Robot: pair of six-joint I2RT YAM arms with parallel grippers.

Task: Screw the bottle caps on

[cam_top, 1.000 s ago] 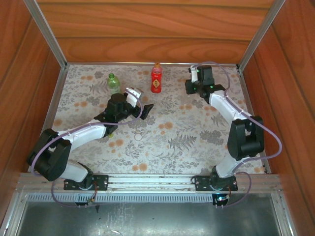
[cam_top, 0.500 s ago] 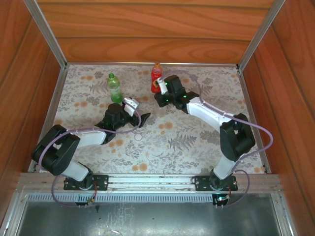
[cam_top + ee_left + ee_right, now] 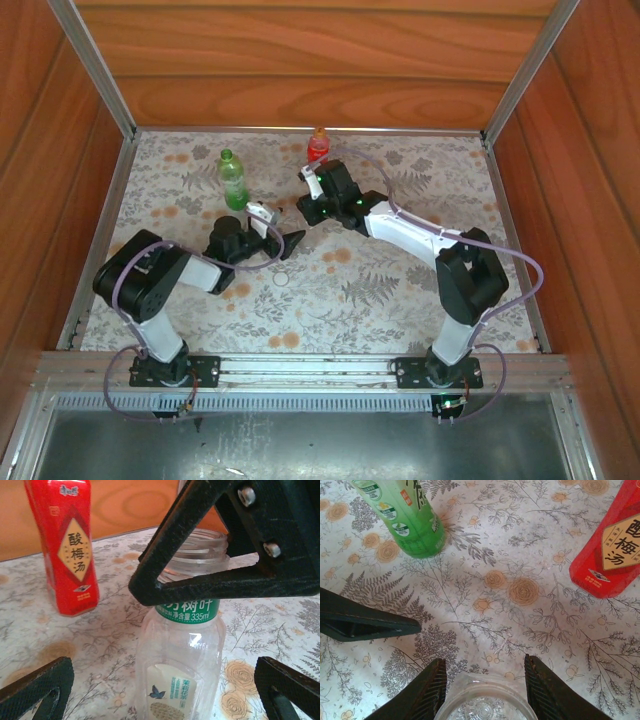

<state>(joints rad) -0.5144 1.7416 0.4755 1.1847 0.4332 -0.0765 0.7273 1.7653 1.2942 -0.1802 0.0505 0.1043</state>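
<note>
My right gripper [image 3: 485, 692] is shut on the neck of the clear bottle [image 3: 180, 645], whose mouth [image 3: 484, 706] is open with no cap on it. In the top view the right gripper [image 3: 312, 190] sits just in front of the red bottle [image 3: 318, 150], which wears an orange cap [image 3: 319, 132]. The green bottle [image 3: 232, 180] stands to the left. My left gripper [image 3: 160, 695] is open, its fingers spread wide on either side of the clear bottle's lower body without touching it. A small pale round cap [image 3: 281, 278] lies on the cloth nearer the arms.
The floral cloth [image 3: 380, 290] covers the table, with wooden walls [image 3: 320, 90] at the back and sides. The red bottle [image 3: 65, 545] stands close behind the clear one. The green bottle [image 3: 415, 520] and the left gripper's finger [image 3: 365, 622] lie left of the right gripper.
My right arm has swung left from the back right corner to in front of the red bottle. The left gripper has drawn back a little toward the arms and stayed open.
</note>
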